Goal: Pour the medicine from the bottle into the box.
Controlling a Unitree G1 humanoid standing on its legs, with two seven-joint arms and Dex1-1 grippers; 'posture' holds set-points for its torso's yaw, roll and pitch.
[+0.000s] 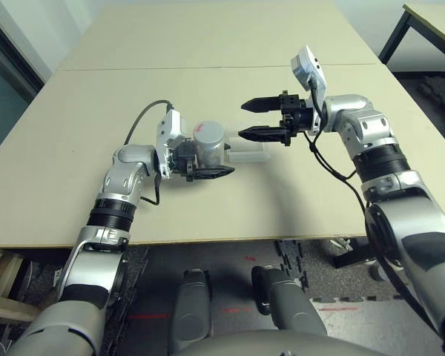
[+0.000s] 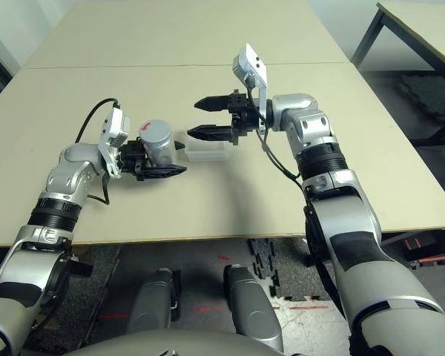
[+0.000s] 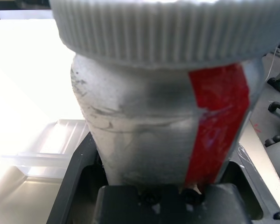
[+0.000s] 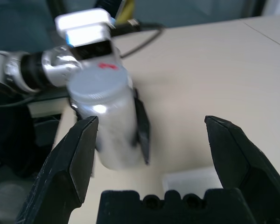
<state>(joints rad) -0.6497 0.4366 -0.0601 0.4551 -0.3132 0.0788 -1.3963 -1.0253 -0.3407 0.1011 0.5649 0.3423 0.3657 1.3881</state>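
The grey-white bottle (image 1: pixel 209 146) with its red mark and grey cap (image 1: pixel 206 132) on is held upright just above the table, with my left gripper (image 1: pixel 219 166) shut on its body. In the left wrist view the bottle (image 3: pixel 149 126) stands between the fingers, ribbed cap on top. The clear box (image 1: pixel 247 156) lies on the table right beside the bottle, toward my right. My right gripper (image 1: pixel 243 120) hovers open above the box, fingertips pointing at the bottle's cap and nothing between them. The medicine is hidden.
The beige table (image 1: pixel 208 81) has a seam across its far half, and its front edge runs close under my left forearm. A second table (image 1: pixel 430 22) stands at the far right. Black floor mats (image 1: pixel 297 256) lie below the table's front.
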